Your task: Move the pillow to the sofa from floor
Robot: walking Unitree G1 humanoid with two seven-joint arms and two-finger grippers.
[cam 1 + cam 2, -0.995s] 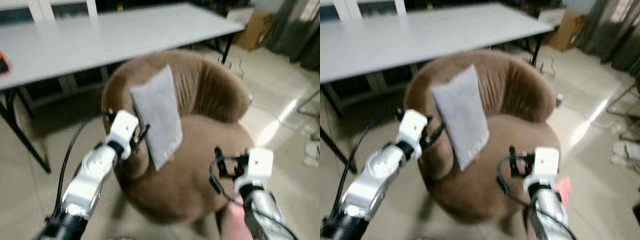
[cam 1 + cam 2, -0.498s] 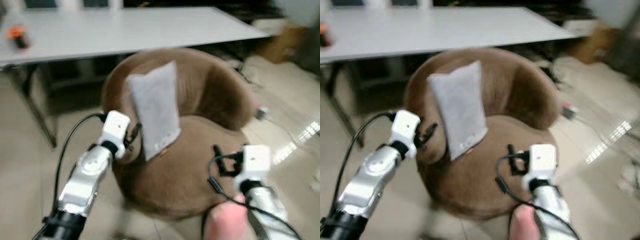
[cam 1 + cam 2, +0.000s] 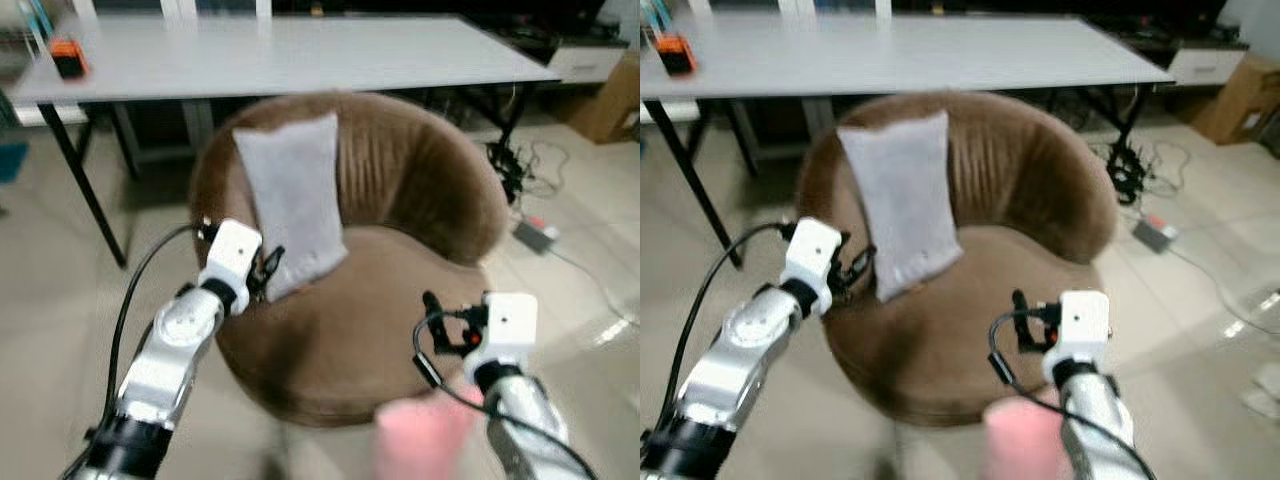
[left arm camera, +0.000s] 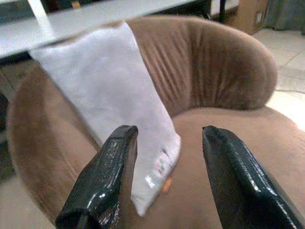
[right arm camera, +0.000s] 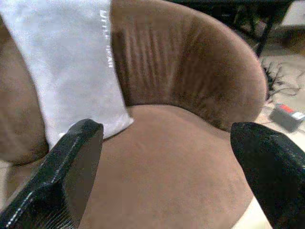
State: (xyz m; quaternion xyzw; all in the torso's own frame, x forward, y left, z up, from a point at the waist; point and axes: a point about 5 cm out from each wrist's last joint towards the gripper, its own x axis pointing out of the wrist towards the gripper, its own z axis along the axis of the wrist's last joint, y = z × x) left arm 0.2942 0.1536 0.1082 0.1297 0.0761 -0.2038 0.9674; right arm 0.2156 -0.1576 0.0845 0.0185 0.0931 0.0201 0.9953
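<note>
— Where is the pillow?

— The grey pillow [image 3: 292, 202] stands tilted on the round brown armchair [image 3: 400, 310] that serves as the sofa. Its top leans against the chair's ribbed backrest, toward my left side of it, and its lower corner rests on the seat cushion. It is off the floor.

— And your pincers?

— My left gripper [image 4: 164, 179] is in the air in front of the armchair, well short of the pillow. Its two black fingers [image 4: 102, 183] are spread apart with nothing between them; past the gap I see the pillow's bottom corner and the seat. Neither fingertip touches the cloth. My right gripper [image 5: 169, 164] hangs over the armchair's front edge, fingers wide apart and holding nothing, facing the seat and backrest.

— What else is around the armchair?

— Behind it stands a long grey table [image 3: 290, 55] on black legs, with a small orange object [image 3: 68, 55] near its far left end. To the right of the armchair, on the pale tiled floor [image 3: 590, 250], lie a power strip [image 3: 538, 232] and tangled cables [image 3: 525, 160]. A cardboard box [image 3: 612, 95] sits farther right. A blurred pink shape [image 3: 425, 440] shows near my right arm, in front of the armchair.
</note>
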